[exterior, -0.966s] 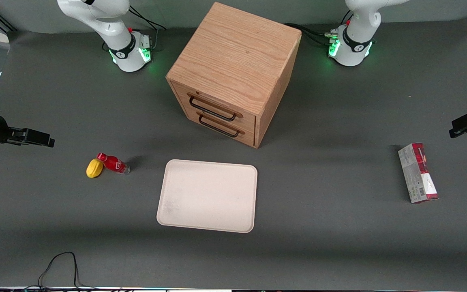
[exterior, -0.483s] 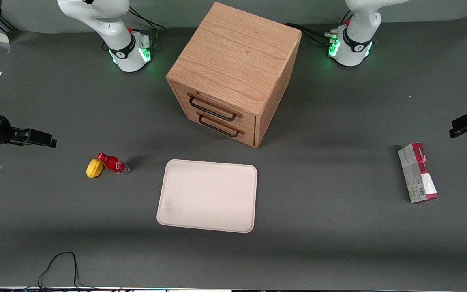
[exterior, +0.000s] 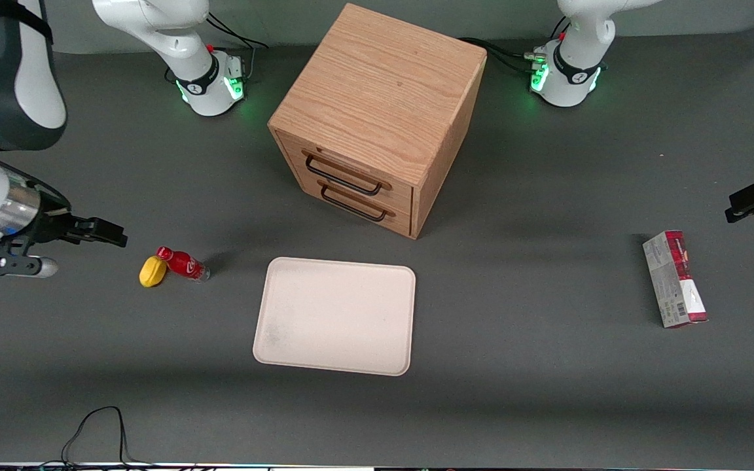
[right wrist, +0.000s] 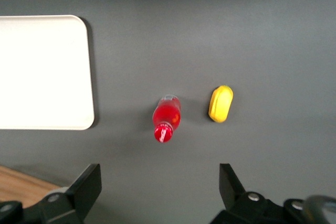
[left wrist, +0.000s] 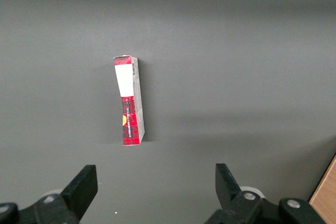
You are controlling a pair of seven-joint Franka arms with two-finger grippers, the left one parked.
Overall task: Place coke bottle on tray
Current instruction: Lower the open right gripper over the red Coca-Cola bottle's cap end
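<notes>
**Hovering open hand, one bottle on the bench**

Hovering above the grey bench (exterior: 547, 366), the hand (right wrist: 160, 190) has its fingers spread wide, holding nothing. Just below it lies one coke bottle (right wrist: 166, 117): red, red-capped, clear base, touching one yellow lemon-shaped lump (exterior: 152, 271). One cream tray (exterior: 334, 315), empty, lies near the bottle. One wooden two-drawer cabinet (exterior: 377, 111) has both drawers shut.

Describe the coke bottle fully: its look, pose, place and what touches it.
The coke bottle is tiny and red, with a red cap, white script on its label and a clear base. It looks like plastic. It lies on its side on the grey table, apart from the tray, with the yellow lemon-shaped lump close beside it; contact cannot be told. The gripper, open, hovers nearby, not touching it.
</notes>
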